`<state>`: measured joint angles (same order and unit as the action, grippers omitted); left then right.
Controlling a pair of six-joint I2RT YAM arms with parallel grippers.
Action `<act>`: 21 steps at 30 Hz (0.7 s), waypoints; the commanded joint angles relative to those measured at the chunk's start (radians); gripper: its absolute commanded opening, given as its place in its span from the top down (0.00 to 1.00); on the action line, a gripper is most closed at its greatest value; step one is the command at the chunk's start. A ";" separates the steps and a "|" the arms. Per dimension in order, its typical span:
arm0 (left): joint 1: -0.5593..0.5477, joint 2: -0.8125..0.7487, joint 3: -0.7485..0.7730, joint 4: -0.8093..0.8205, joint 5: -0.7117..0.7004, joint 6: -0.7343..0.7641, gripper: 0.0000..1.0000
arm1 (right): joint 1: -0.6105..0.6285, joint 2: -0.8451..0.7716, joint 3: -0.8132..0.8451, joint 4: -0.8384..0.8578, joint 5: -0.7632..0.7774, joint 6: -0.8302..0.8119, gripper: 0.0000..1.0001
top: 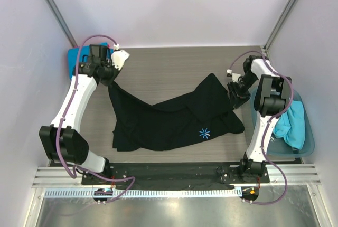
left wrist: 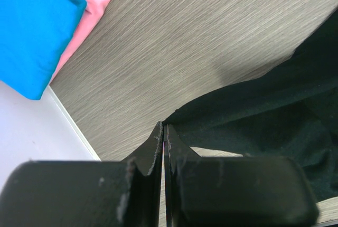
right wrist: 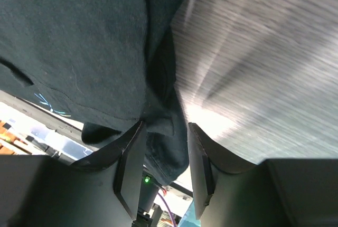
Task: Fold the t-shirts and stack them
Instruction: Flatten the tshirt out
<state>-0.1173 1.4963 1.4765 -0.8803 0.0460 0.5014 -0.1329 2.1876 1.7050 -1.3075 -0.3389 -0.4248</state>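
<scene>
The large black t-shirt (top: 169,121) lies spread across the table, its light-blue starburst mark (top: 205,133) near the front right. My left gripper (top: 110,76) is shut on the shirt's far left corner, and the cloth (left wrist: 264,116) trails away from the fingertips (left wrist: 165,132). My right gripper (top: 234,94) is at the shirt's right edge. Its jaws stand apart with a fold of black cloth (right wrist: 79,42) hanging loosely between them (right wrist: 163,148). Folded bright blue (left wrist: 37,26) and pink (left wrist: 90,5) shirts lie at the far left corner. A turquoise shirt (top: 293,124) lies in the tub.
A translucent teal plastic tub (top: 309,142) stands at the right edge beside the right arm. The folded blue shirt (top: 76,58) sits against the left wall behind the left gripper. Walls close in the table on the left, the back and the right.
</scene>
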 commanded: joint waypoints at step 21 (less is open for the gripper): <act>0.013 -0.031 0.021 0.023 0.002 -0.004 1.00 | -0.002 0.008 0.016 -0.076 -0.081 -0.026 0.85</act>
<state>-0.1108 1.4857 1.4757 -0.8806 0.0460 0.5014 -0.1329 2.2211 1.7054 -1.3235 -0.3958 -0.4423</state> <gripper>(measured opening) 0.003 0.198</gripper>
